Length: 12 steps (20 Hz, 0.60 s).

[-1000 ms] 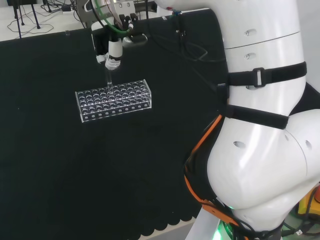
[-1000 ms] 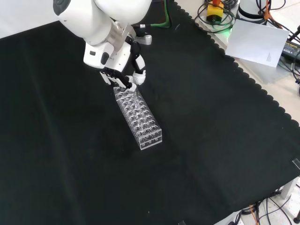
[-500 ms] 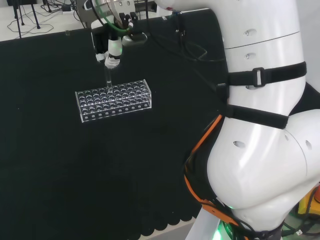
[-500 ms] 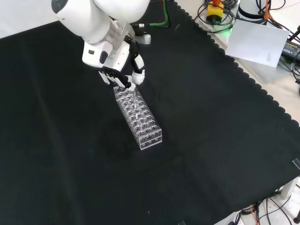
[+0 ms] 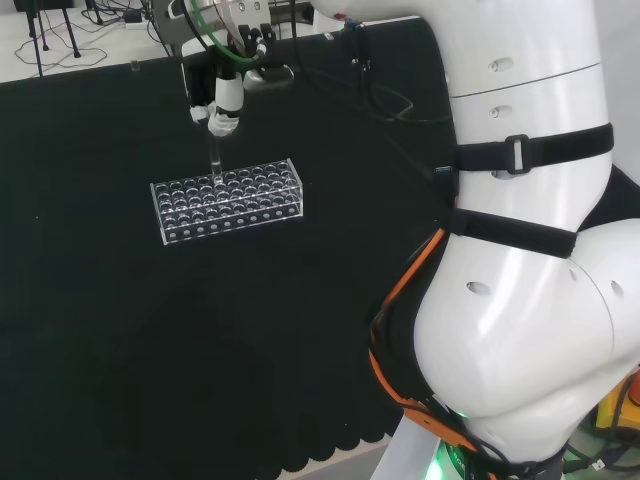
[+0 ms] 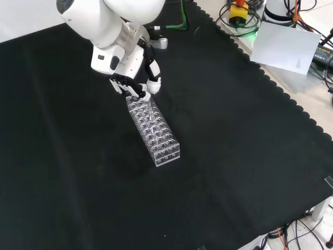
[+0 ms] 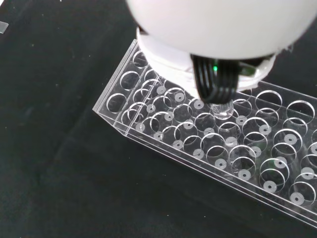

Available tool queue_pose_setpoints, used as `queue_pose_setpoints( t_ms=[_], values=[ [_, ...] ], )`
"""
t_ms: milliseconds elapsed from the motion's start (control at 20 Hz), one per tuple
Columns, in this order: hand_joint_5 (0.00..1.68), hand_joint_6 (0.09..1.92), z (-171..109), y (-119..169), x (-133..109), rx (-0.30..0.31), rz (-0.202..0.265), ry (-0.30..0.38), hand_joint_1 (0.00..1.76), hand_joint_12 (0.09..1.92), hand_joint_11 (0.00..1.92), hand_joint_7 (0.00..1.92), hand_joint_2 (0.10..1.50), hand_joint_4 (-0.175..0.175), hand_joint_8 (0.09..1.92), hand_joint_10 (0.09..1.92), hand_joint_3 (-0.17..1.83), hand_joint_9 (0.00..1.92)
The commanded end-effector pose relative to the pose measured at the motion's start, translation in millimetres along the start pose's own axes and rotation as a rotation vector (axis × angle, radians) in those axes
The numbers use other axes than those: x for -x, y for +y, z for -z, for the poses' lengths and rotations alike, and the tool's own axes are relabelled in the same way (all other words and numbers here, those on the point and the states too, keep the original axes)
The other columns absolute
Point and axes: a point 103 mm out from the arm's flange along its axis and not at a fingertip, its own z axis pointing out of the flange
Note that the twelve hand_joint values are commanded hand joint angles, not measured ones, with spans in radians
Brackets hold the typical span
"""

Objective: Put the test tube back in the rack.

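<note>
A clear plastic rack with several rows of round holes lies on the black cloth. The hand hovers above the rack's far side in the head view, its fingers curled round a thin clear test tube that hangs upright. The tube's lower end reaches the rack's top; I cannot tell whether it sits in a hole. In the front view the hand is at the rack's upper end. The wrist view shows the black fingers pinching the tube over holes near the middle of the rack's length.
The arm's white links stand at the right of the head view. Past the cloth's scalloped edge in the front view lie a sheet of paper and cables.
In the head view the hand has crept slightly up with the tube still pinched. The rack has not moved.
</note>
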Motion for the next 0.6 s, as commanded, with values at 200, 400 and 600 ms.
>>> queue_pose_setpoints(
  t_ms=[200,400,600],
  values=[
    [1.49,0.31,-0.4,-0.1,-2.3,-0.002,0.006,0.004,1.45,1.15,1.15,1.60,0.43,-0.175,0.34,0.18,0.87,1.53],
    [1.49,0.31,-1.3,-0.3,-3.7,-0.012,0.006,-0.002,1.45,1.15,1.15,1.60,0.43,-0.175,0.34,0.18,0.87,1.53],
    [1.49,0.31,-2.2,-0.2,-5.2,-0.009,0.002,0.004,1.45,1.15,1.15,1.60,0.43,-0.175,0.34,0.18,0.87,1.53]
  ],
)
